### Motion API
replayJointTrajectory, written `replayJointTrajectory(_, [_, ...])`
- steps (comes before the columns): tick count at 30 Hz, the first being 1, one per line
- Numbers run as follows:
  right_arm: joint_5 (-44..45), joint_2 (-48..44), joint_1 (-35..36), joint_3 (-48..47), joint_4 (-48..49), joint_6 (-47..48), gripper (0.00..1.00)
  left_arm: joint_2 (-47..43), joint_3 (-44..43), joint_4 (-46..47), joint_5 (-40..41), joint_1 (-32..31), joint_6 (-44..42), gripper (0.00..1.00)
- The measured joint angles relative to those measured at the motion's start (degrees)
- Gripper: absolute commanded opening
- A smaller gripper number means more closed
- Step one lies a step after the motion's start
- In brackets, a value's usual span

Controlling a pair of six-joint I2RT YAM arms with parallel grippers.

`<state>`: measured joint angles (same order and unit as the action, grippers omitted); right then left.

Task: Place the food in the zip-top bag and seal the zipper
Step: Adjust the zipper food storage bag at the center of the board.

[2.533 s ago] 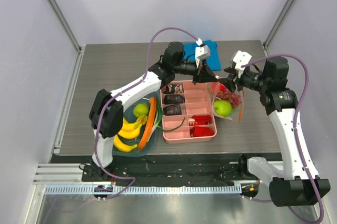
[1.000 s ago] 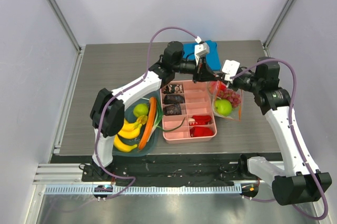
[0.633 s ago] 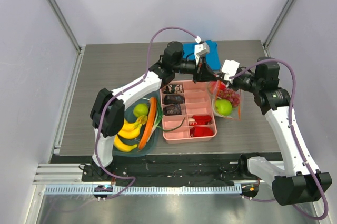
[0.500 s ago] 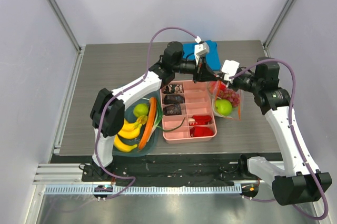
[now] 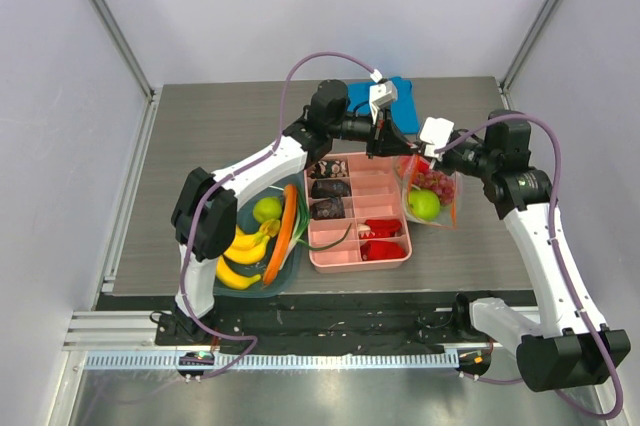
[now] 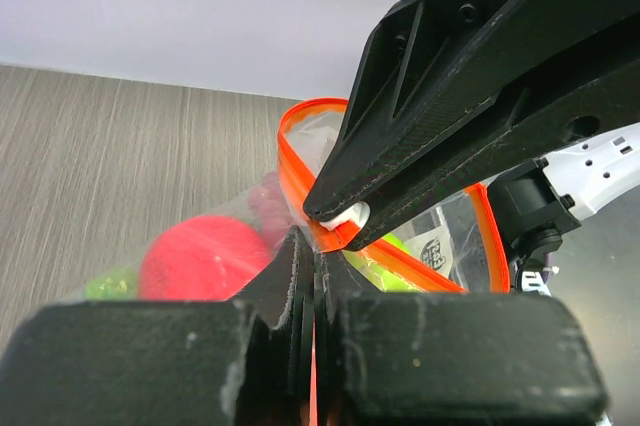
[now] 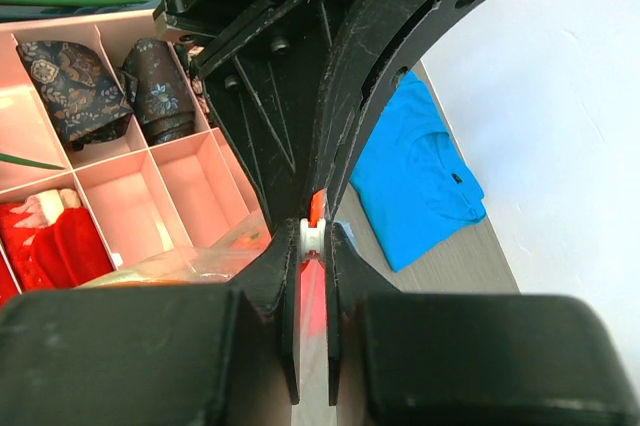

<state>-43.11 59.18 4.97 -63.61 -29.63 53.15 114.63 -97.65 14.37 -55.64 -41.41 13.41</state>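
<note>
Jaws both pinching zipper [image 6: 287, 158]; bag label [image 6: 436, 251] blurry, maybe logo.

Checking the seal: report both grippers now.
Left gripper: closed on the thin orange-red zipper strip of the clear crinkly bag.
Right gripper: closed on the strip's small white slider.

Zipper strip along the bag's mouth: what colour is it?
The zipper is orange-red; clearest in the left wrist view.

Robot lab enclosure — bare white walls [image 5: 330, 6]; metal corner posts [image 5: 112, 21]; grey table [image 5: 220, 126]
</note>
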Motion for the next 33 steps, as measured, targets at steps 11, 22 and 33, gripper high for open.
replayJointTrajectory(11, [-0.83,-0.44,-1.18,-0.02,-2.34,2.49,0.04,0.0,0.09,0.17,-0.61,-0.04,0.92,0.0])
replayJointTrajectory(22, [-2.64,0.98,-2.82,-2.19,-4.35,0.37,0.22,0.0,0.09,1.46,-1.62,-0.02,1.03,0.0])
replayJointTrajectory(33, [0.59,5.35,-4.09,-6.34,-8.87,-9.64,0.62,0.0,0.09,5.27,0.13,2.91,6.4,0.0])
